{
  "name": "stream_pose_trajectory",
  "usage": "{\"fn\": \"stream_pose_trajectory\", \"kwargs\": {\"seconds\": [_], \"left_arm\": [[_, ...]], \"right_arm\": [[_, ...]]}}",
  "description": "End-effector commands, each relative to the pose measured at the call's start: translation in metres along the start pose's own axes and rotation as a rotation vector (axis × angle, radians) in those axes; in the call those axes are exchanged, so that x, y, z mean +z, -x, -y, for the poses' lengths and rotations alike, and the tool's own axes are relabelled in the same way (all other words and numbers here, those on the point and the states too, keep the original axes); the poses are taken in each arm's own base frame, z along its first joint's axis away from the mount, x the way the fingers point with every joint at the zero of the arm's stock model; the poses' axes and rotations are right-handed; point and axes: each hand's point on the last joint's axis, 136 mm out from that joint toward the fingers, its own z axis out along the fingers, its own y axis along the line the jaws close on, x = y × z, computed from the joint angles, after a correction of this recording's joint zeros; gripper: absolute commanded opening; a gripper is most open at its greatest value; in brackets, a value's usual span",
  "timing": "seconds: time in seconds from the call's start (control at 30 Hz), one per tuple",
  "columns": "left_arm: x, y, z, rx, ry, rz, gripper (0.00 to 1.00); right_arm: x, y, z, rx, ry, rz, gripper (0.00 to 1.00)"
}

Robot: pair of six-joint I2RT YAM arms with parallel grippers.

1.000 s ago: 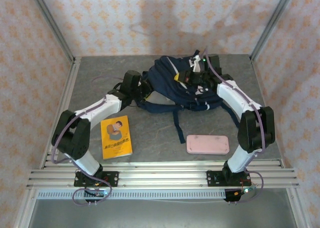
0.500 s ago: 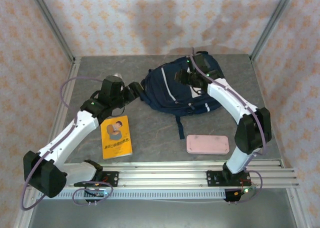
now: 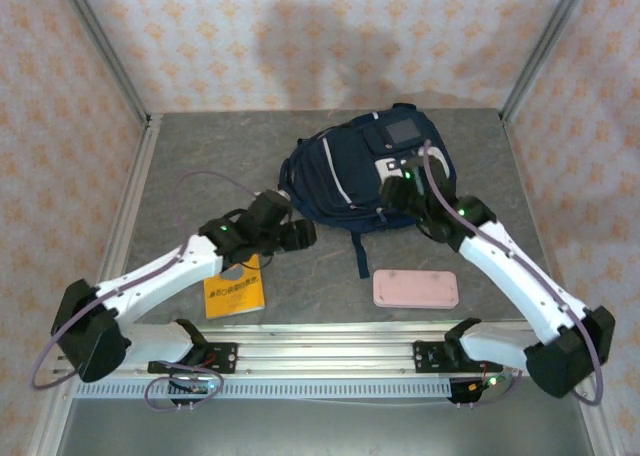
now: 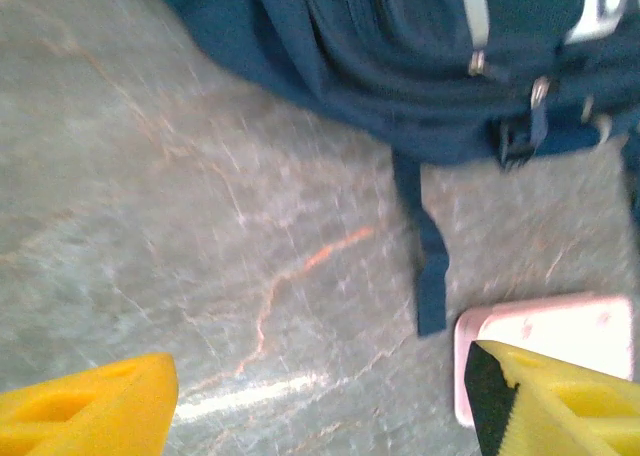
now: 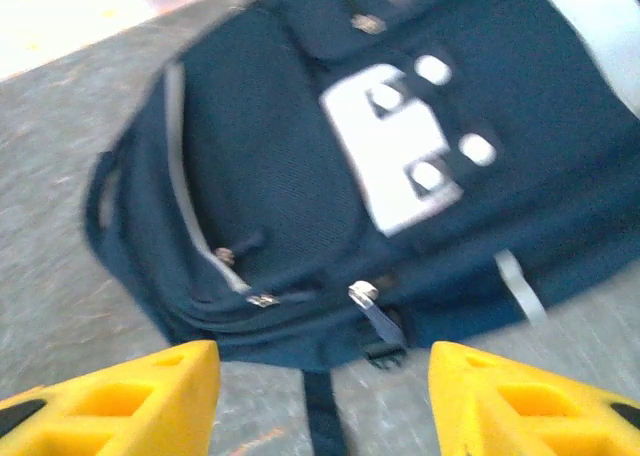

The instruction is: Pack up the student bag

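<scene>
Navy-blue cloth makes up the student bag (image 3: 345,171). It lies flat at the back middle of the table (image 3: 200,156), front side up, and its long way runs across from left to right with a small slant. The right gripper (image 3: 393,197) hangs over the bag's near edge, with its fingers spread apart and holding nothing, so it is the nearer one. The left gripper (image 3: 303,236) sits just off the bag's near left corner, also spread wide and empty. The pink case (image 3: 416,289) and the yellow book (image 3: 236,296) lie nearer the arm bases, apart from the bag. The zips look shut to me, so the right gripper has the shortest way to a zip pull (image 5: 362,294).
</scene>
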Motion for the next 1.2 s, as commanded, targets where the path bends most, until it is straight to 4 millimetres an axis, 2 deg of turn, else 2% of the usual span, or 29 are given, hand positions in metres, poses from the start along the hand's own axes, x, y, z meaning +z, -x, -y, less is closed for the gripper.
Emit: {"fn": "stream_pose_trajectory", "kwargs": {"seconds": [0.0, 0.1, 0.17, 0.23, 0.3, 0.37, 0.47, 0.63, 0.73, 0.83, 0.93, 1.03, 1.1, 1.17], "left_arm": [[0.017, -0.011, 0.020, 0.091, 0.008, -0.020, 0.76], [0.028, -0.025, 0.038, 0.150, -0.003, -0.055, 0.76], [0.033, -0.029, 0.044, 0.165, -0.003, -0.067, 0.76], [0.038, -0.032, 0.049, 0.167, -0.009, -0.078, 0.76], [0.040, -0.032, 0.050, 0.165, -0.011, -0.081, 0.76], [0.038, -0.032, 0.049, 0.168, -0.006, -0.077, 0.76], [0.034, -0.030, 0.045, 0.180, 0.006, -0.067, 0.76], [0.024, -0.026, 0.036, 0.199, 0.039, -0.037, 0.76], [0.021, -0.024, 0.034, 0.205, 0.049, -0.025, 0.76], [0.022, -0.023, 0.032, 0.215, 0.060, -0.021, 0.76], [0.027, -0.023, 0.034, 0.234, 0.067, -0.034, 0.77], [0.038, -0.030, 0.044, 0.242, 0.038, -0.082, 0.77], [0.045, -0.036, 0.051, 0.249, 0.026, -0.116, 0.76], [0.046, -0.038, 0.056, 0.258, 0.032, -0.124, 0.76]], "right_arm": [[-0.006, -0.050, 0.080, 0.192, -0.284, -0.036, 0.56], [-0.021, -0.092, 0.133, 0.323, -0.446, -0.047, 0.55], [-0.029, -0.113, 0.160, 0.384, -0.522, -0.042, 0.56], [-0.028, -0.135, 0.178, 0.433, -0.556, -0.060, 0.58], [-0.017, -0.152, 0.181, 0.467, -0.530, -0.107, 0.60], [-0.001, -0.164, 0.173, 0.473, -0.458, -0.168, 0.60], [0.019, -0.165, 0.154, 0.428, -0.345, -0.214, 0.60], [0.039, -0.172, 0.131, 0.403, -0.267, -0.309, 0.60], [0.052, -0.176, 0.110, 0.408, -0.174, -0.360, 0.60], [0.060, -0.174, 0.078, 0.381, -0.042, -0.390, 0.59], [0.061, -0.160, 0.051, 0.325, 0.044, -0.385, 0.59], [0.055, -0.139, 0.044, 0.324, 0.028, -0.347, 0.59], [0.045, -0.124, 0.054, 0.325, -0.041, -0.288, 0.60], [0.032, -0.117, 0.068, 0.319, -0.101, -0.244, 0.59]]}}
